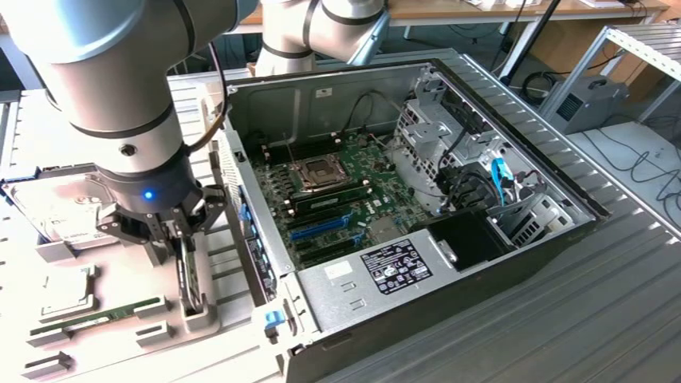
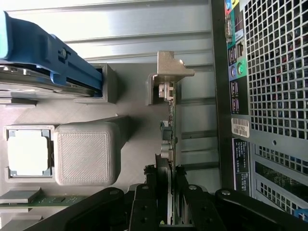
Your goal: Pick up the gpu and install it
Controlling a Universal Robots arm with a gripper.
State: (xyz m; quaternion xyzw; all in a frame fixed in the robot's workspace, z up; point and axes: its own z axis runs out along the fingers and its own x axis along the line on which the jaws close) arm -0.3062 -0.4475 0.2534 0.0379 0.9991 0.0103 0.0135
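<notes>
— On the grey ribbed table (image 1: 617, 319), what grips what?
— One gripper (image 1: 174, 239), its jaws clamped on the one gpu (image 1: 190, 281), which stands edge-up in its white tray (image 1: 213, 343) slot, lower left of the exterior view.
— Around it?
— One hard drive (image 1: 64, 209), one memory stick (image 1: 101, 313), one open case (image 1: 426, 199). The wrist view adds the case's rear ports (image 2: 236, 72).

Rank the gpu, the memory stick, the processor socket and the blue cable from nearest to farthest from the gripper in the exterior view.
1. gpu, between the fingers of the gripper.
2. memory stick, toward the exterior view's left.
3. processor socket, toward the exterior view's right.
4. blue cable, farthest right.
</notes>
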